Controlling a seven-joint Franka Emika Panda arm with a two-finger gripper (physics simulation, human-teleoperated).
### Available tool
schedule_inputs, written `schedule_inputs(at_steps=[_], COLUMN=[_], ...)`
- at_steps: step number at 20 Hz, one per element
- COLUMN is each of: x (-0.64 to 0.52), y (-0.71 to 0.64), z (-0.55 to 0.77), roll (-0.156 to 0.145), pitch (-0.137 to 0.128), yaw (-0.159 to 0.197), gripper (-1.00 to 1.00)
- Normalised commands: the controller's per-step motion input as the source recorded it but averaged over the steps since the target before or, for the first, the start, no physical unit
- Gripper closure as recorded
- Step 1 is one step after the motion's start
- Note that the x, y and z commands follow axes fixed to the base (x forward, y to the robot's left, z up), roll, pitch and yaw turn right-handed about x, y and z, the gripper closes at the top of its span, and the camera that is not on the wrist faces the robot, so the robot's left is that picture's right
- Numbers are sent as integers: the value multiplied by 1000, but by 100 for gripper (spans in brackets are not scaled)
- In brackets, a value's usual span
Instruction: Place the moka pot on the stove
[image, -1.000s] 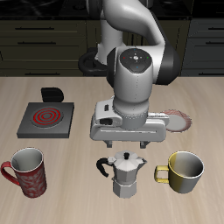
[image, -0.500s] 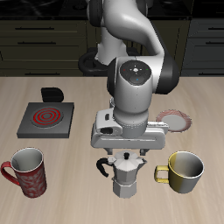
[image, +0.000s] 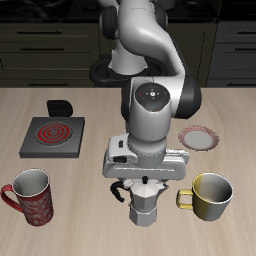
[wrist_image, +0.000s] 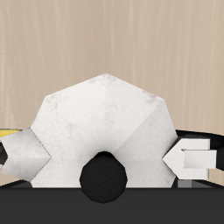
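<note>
The silver faceted moka pot (image: 146, 207) stands upright near the table's front edge, between two mugs. My gripper (image: 146, 186) is directly over it, open, with its fingers down around the pot's top on either side. In the wrist view the pot's lid (wrist_image: 101, 109) with its black knob (wrist_image: 102, 175) fills the frame, and the two fingers (wrist_image: 24, 149) flank it with small gaps. The stove (image: 55, 136), a dark square hotplate with a red coil and a black knob block (image: 60, 106), lies farther back, well apart from the pot.
A red patterned mug (image: 30, 195) stands at the front in front of the stove. A yellow mug (image: 212, 196) stands close beside the pot. A pink-rimmed plate (image: 198, 137) lies farther back, just to the right of the arm.
My gripper has come forward and down, from behind and above the pot to straddling its top. The pot has not moved.
</note>
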Motion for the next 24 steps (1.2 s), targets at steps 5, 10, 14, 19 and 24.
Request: schedule_inputs(at_steps=[5,10,14,19,24], x=[56,-40,-163,-119,-290], y=[-191,-160,-66,-141,-73], z=[-182,123,294,274,285], roll=[-24,-6,8,-27,7], pitch=[12,-15,-55,-40,-51], yaw=[6,-15,-8,-12,-11], gripper=[100,100,100,100,100])
